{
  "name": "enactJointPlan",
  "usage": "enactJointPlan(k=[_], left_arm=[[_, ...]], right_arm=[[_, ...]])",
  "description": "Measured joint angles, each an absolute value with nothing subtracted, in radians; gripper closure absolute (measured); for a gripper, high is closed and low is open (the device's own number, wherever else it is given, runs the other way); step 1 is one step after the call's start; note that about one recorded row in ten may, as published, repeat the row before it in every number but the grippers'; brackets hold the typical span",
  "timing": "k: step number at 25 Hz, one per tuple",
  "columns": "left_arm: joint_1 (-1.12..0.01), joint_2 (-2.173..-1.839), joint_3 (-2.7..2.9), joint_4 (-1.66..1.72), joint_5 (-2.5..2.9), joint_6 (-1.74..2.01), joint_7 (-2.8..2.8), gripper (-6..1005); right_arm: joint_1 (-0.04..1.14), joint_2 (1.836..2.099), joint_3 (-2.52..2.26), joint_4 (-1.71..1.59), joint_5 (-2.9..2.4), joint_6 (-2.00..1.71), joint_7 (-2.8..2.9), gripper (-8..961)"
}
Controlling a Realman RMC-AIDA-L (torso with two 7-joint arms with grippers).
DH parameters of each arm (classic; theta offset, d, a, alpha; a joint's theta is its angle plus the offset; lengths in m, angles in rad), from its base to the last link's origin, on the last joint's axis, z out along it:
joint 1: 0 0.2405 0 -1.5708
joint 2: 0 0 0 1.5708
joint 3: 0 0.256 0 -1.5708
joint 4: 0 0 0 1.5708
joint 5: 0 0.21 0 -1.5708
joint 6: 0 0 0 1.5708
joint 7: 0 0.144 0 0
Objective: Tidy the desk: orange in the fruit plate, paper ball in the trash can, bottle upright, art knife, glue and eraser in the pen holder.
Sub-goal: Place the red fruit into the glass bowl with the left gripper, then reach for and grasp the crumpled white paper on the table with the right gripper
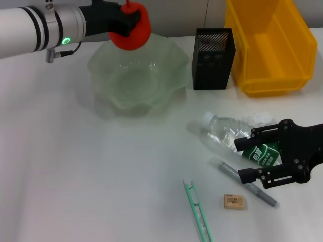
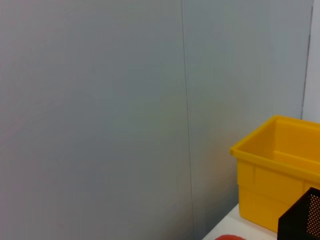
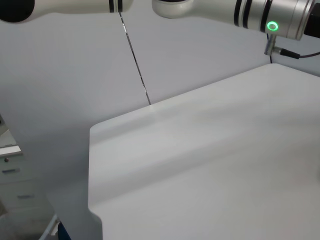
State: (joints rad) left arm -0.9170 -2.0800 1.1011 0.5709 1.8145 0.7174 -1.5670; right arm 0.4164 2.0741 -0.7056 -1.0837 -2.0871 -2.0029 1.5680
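Observation:
My left gripper (image 1: 130, 21) is shut on the red-orange orange (image 1: 132, 34) and holds it in the air over the back rim of the pale-green fruit plate (image 1: 108, 88). A sliver of the orange (image 2: 230, 237) shows in the left wrist view. The clear bottle (image 1: 227, 132) lies on its side at the right, cap toward the plate. My right gripper (image 1: 244, 160) is open, one finger on each side of the bottle's green label. The white paper ball (image 1: 258, 120) sits just behind the bottle. In front lie a grey glue stick (image 1: 248, 184), a beige eraser (image 1: 234, 201) and a thin green art knife (image 1: 198, 212).
The black mesh pen holder (image 1: 213, 59) stands right of the plate, with the yellow trash can (image 1: 270, 48) beside it at the back right; both also show as pen holder (image 2: 305, 222) and trash can (image 2: 277, 172). The right wrist view shows bare white table (image 3: 210, 165) and its far edge.

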Motion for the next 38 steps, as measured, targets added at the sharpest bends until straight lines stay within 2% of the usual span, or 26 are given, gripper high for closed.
enactJointPlan(k=[6, 11, 16, 19, 24, 28, 29, 33, 34, 38], left_arm=[[-0.919, -2.079, 1.116, 0.571, 1.817, 0.712, -1.565, 758], [-0.917, -2.079, 1.117, 0.570, 1.818, 0.716, -1.567, 528], [-0.876, -2.071, 1.108, 0.621, 1.812, 0.851, -1.574, 409], [-0.836, -2.068, 1.104, 0.683, 1.805, 0.956, -1.585, 338], [-0.606, -2.061, 1.084, 0.925, 1.703, 1.314, -1.603, 137], [-0.496, -2.055, 1.015, 0.991, 1.690, 1.463, -1.590, 148], [-0.454, -2.045, 0.950, 0.987, 1.690, 1.577, -1.566, 151], [-0.422, -2.021, 0.906, 0.950, 1.690, 1.716, -1.530, 153], [-0.405, -2.013, 0.894, 0.932, 1.692, 1.758, -1.511, 153], [-0.383, -2.004, 0.888, 0.903, 1.699, 1.788, -1.486, 153]], right_arm=[[0.423, 2.075, -0.706, -1.080, -2.085, -2.000, 1.566, 265], [0.435, 2.075, -0.704, -1.080, -2.084, -1.988, 1.563, 265], [0.446, 2.075, -0.694, -1.083, -2.081, -1.966, 1.574, 265], [0.468, 2.074, -0.697, -1.143, -2.083, -1.933, 1.686, 265], [0.512, 2.070, -0.748, -1.324, -2.128, -1.934, 1.929, 265], [0.540, 2.069, -0.808, -1.472, -2.193, -1.934, 2.085, 265], [0.572, 2.066, -0.850, -1.560, -2.268, -1.932, 2.200, 265], [0.641, 2.053, -0.913, -1.622, -2.401, -1.937, 2.348, 266], [0.702, 2.042, -0.949, -1.623, -2.506, -1.950, 2.434, 266], [0.772, 2.036, -0.970, -1.590, -2.630, -1.967, 2.507, 266]])
